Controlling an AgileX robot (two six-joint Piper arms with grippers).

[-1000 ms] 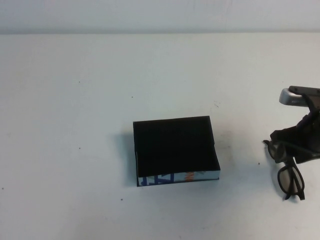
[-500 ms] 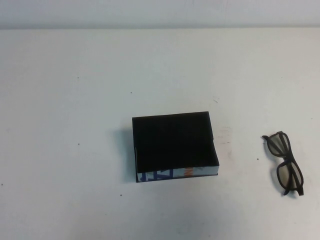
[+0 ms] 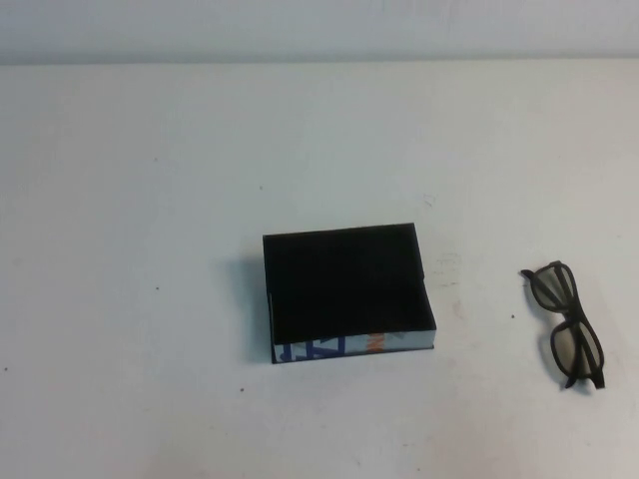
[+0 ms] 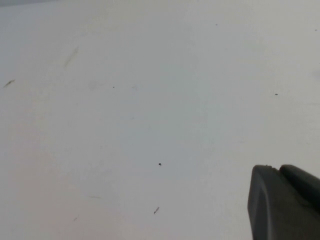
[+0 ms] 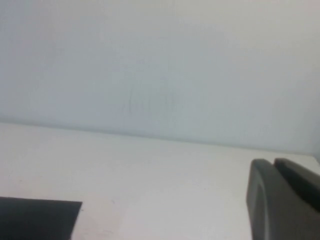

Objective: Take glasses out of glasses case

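The glasses case, a shallow black box with its white, blue and orange printed side facing me, lies in the middle of the table. The black-framed glasses lie on the table to its right, outside the case, arms folded. Neither arm shows in the high view. My left gripper shows only in its wrist view, shut and empty over bare table. My right gripper is shut and empty above the table, with a corner of the case in its wrist view.
The white table carries only small dark specks. Its far edge meets a pale wall at the back.
One second ago my right gripper was at the right edge over the glasses. It has left the high view, and the glasses lie free on the table.
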